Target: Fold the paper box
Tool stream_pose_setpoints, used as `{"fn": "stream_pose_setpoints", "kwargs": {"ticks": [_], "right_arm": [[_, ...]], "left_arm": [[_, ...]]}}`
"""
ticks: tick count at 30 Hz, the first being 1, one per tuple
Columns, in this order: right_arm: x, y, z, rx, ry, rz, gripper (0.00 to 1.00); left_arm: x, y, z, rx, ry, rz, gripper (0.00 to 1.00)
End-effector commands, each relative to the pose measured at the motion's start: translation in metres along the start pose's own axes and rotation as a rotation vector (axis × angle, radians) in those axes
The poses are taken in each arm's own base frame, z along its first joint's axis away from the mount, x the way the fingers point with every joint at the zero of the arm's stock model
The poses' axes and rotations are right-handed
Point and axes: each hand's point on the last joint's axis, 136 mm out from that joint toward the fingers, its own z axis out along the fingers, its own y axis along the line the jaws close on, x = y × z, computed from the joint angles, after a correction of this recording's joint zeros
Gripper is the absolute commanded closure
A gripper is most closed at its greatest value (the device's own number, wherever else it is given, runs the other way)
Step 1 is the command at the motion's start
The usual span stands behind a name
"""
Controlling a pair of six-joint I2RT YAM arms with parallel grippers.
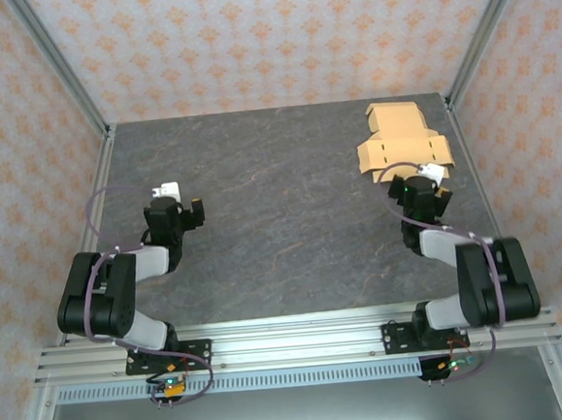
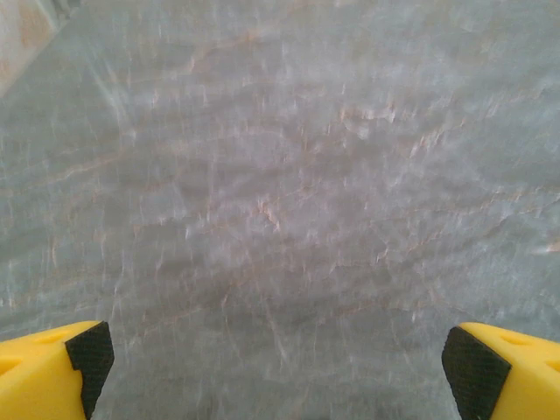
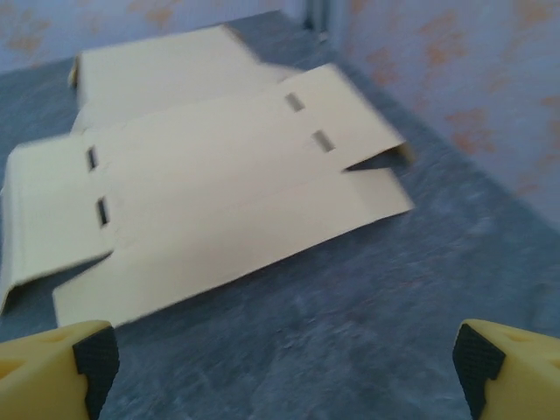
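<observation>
1. Cardboard is the whole job here: the paper box lies unfolded as a flat die-cut sheet at the far right of the table, close to the right wall and the far corner.
2. From the right wrist, the paper box shows a broad middle panel with small slots on both sides and flaps beyond them. Most of it lies flat, though the flap on the right seems to lift a little, with a shadow under it.
3. Right gripper hangs just near of the sheet's near edge and does not touch it. Its jaws stand wide apart with nothing between them, as the wrist view of the right gripper confirms.
4. Left gripper sits over bare table on the left, well apart from the box. The left gripper is also spread wide and empty.
5. Handling, as a judgement: the sheet looks light and thin. It is probably stiff across a panel but willing to bend along its creases. It will likely slide on the smooth tabletop if pushed and not pinned, and a hard pinch could dent it or tear it at a slot.
6. Best hold, in my view, is the free edge of an outer flap. The raised right flap gives a finger a way underneath. The other arm would do well to press down on the middle panel while the flap is lifted.
</observation>
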Motion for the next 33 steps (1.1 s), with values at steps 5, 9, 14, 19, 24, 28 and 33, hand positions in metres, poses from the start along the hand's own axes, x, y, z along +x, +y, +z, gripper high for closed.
{"fn": "stream_pose_setpoints", "kwargs": {"ticks": [5,9,14,19,24,28,33], "right_arm": [[-0.039,-0.032,-0.043,0.084,0.065,0.26,0.01],[-0.03,-0.013,-0.046,-0.114,0.179,0.533,0.01],[-0.021,-0.014,-0.023,-0.215,0.291,0.782,0.0],[-0.001,-0.012,0.015,-0.321,0.428,1.007,0.01],[-0.003,-0.006,0.039,-0.414,0.488,1.116,0.03],[0.0,-0.008,0.05,-0.381,0.51,1.118,0.05],[0.006,-0.007,0.07,-0.374,0.539,1.139,0.09]], "left_arm": [[-0.076,0.005,-0.045,-0.032,-0.04,-0.146,0.0],[-0.106,0.009,-0.092,0.024,-0.201,-0.234,0.0],[-0.113,0.01,-0.143,0.095,-0.268,-0.172,0.0],[-0.113,0.029,-0.165,0.044,-0.329,-0.304,0.0],[-0.102,0.061,-0.171,-0.106,-0.319,-0.494,0.0],[-0.092,0.072,-0.171,-0.195,-0.251,-0.492,0.0],[-0.08,0.071,-0.161,-0.219,-0.188,-0.457,0.0]]}}
